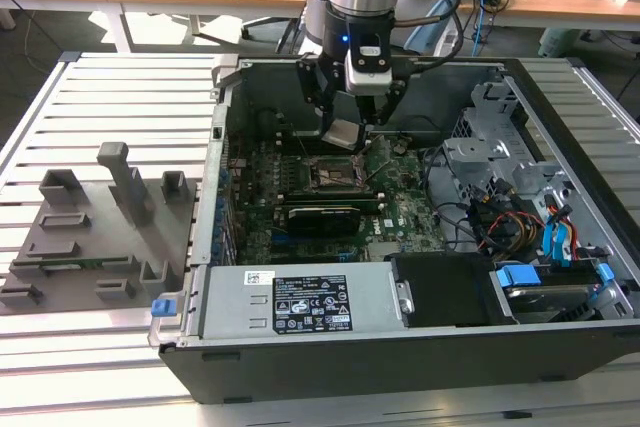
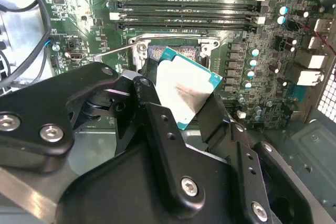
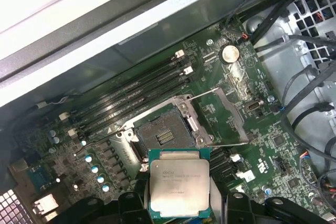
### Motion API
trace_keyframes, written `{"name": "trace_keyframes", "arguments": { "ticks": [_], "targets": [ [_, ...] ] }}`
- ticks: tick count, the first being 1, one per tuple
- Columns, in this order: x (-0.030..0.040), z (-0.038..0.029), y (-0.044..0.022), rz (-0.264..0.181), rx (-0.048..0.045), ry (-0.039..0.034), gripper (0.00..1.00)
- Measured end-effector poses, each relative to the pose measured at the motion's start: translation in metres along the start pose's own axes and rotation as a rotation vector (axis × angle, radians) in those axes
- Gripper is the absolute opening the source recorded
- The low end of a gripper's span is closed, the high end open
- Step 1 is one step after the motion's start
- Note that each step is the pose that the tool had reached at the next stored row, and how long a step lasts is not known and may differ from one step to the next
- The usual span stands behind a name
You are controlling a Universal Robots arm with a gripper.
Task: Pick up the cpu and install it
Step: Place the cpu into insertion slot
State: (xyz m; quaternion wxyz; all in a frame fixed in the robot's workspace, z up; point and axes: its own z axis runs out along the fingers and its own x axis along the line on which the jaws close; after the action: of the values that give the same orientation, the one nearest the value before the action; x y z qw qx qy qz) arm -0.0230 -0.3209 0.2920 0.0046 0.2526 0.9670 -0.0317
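Black fingers (image 2: 152,111), item one: the pair belonging to my claw (image 2: 181,103), closed on the cpu (image 2: 185,88) by two opposite edges, a hold I judge keeps my grip off its underside. Item two: the cpu itself, silver top up, tilted in the second wrist view, hanging in the air inside the computer case (image 1: 400,362) and touching nothing but those fingers. Item three: the socket (image 3: 164,136) on the green board (image 3: 273,145), just beyond the cpu in the first wrist view, bare, its metal lid frame (image 3: 223,114) swung open, I take it to receive the cpu. Item four: memory slots (image 3: 131,97), beside the socket. Item five: grey fixture (image 1: 95,237) on the slatted table (image 1: 130,97), well apart, at the exterior view's left. Status: cpu lifted, not yet seated.
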Motion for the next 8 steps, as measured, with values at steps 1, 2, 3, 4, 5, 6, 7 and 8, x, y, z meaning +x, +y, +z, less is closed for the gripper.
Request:
{"name": "trace_keyframes", "arguments": {
  "ticks": [1,2,3,4,5,6,7,8],
  "targets": [
    [0.0000,0.0000,0.0000,0.006,0.0004,0.0002,0.54],
    [0.0000,0.0000,0.0000,0.016,0.0009,0.0007,0.54],
    [0.0000,0.0000,0.0000,0.025,0.0013,0.0011,0.54],
    [0.0000,0.0000,0.0000,0.034,0.0017,0.0016,0.54],
    [0.0000,0.0000,0.0000,0.045,0.0022,0.0021,0.54],
    [0.0000,0.0000,0.0000,0.057,0.0027,0.0027,0.54],
    [0.0000,0.0000,0.0000,0.066,0.0031,0.0031,0.54],
    [0.0000,0.0000,0.0000,0.073,0.0034,0.0034,0.54]
  ]
}}
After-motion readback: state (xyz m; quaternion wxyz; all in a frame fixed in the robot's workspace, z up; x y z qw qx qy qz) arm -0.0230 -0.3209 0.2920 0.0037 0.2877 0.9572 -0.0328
